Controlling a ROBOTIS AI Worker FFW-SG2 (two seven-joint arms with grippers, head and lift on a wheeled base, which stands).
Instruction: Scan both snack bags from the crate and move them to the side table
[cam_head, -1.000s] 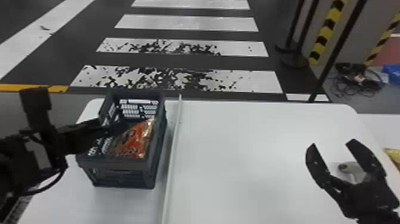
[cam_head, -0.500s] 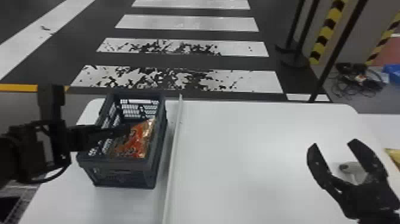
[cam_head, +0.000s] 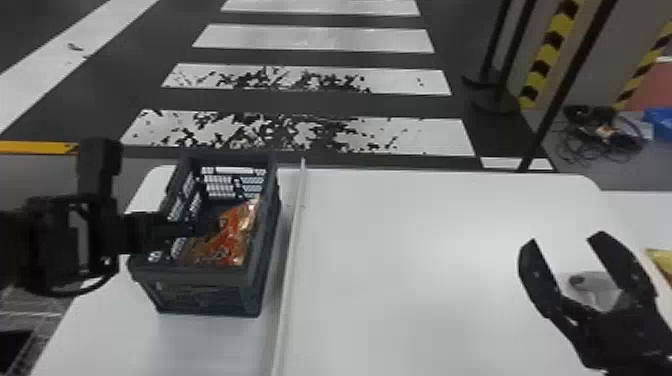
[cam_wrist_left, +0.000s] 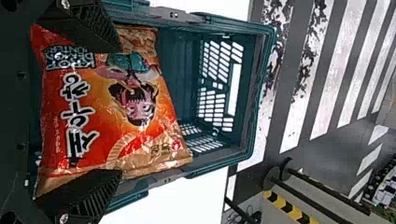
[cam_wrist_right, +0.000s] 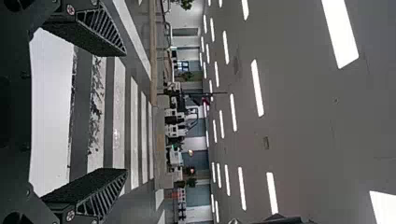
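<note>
My left gripper (cam_head: 192, 230) moved lower over the crate (cam_head: 200, 295), its fingers spread wide across two edges of the orange snack bag (cam_head: 227, 242), which lay inside. My right gripper (cam_head: 562, 241) hung open over the white table (cam_head: 400, 275).

In the head view, the left gripper (cam_head: 155, 232) hides part of the bag (cam_head: 227, 240), and its arm is cut off by the left edge. The right gripper (cam_head: 567, 270) partly covers a grey object (cam_head: 592, 287). A yellow thing (cam_head: 662, 262) runs out at the right edge, too little of it showing to identify. In the right wrist view, the far furnishings (cam_wrist_right: 175, 119) are too small to tell.
</note>
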